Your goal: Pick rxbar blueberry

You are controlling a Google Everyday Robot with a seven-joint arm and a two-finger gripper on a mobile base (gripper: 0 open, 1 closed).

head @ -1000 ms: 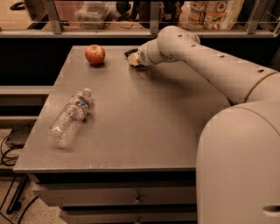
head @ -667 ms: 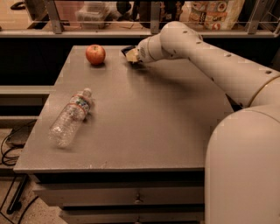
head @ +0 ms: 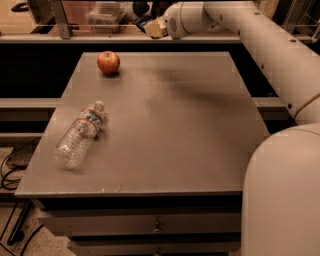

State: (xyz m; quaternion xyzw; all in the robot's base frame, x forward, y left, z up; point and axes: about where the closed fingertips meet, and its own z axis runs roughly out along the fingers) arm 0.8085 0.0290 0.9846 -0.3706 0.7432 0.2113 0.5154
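Observation:
My gripper [head: 151, 26] is raised above the far edge of the grey table [head: 165, 130], at the top middle of the camera view. It is shut on the rxbar blueberry [head: 142, 22], a small dark navy piece that sticks out to the left of the beige fingertips [head: 157, 28]. The bar hangs in the air, off the table top. The white arm reaches in from the right.
A red apple [head: 108, 62] sits at the table's far left. A clear plastic water bottle [head: 79, 135] lies on its side near the left edge. A shelf with a rail and containers [head: 105, 12] runs behind the table. My white base [head: 282, 195] fills the lower right.
The gripper has lifted from the far part of the table top and now holds the dark bar above the back edge. Apple and bottle have not moved.

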